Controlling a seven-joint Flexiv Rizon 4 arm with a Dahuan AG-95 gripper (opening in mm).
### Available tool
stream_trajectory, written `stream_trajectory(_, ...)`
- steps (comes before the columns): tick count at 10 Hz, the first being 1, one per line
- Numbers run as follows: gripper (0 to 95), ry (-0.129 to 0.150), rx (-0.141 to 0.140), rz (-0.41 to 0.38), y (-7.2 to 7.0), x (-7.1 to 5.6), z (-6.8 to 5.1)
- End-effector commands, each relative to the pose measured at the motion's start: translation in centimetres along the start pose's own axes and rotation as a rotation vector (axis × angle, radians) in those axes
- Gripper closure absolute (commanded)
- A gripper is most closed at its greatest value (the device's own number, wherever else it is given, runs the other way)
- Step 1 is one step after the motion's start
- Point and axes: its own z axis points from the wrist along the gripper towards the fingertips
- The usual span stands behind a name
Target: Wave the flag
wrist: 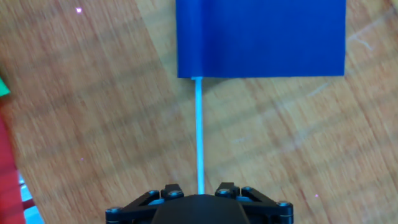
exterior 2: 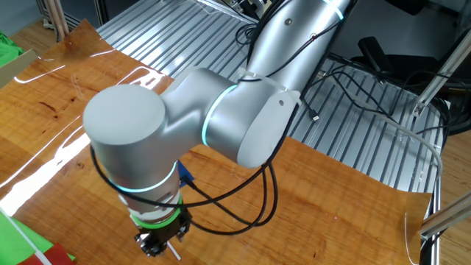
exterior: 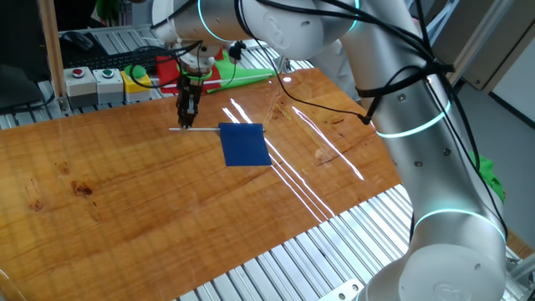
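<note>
Arm (exterior: 393, 75) bent over, wrist vertical, claw (exterior: 186, 124) pointing down, fingers partly open.

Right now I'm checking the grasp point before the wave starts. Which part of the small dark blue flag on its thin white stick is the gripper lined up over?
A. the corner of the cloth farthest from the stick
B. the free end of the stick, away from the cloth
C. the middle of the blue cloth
B: in the hand view the thin white stick of the small dark blue flag runs down between the gripper fingers, cloth far ahead.
</note>
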Motion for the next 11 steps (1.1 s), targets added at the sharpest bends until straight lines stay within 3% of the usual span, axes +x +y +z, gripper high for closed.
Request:
stream_trajectory(1, 76.0, -0.001, 0.001, -0.012, -0.14, 0.0, 0.05)
stream_trajectory(5, 76.0, 0.009, -0.015, -0.025, -0.6, -0.12, 0.3)
stream_trajectory(11, 76.0, 0.009, -0.015, -0.025, -0.6, -0.12, 0.3)
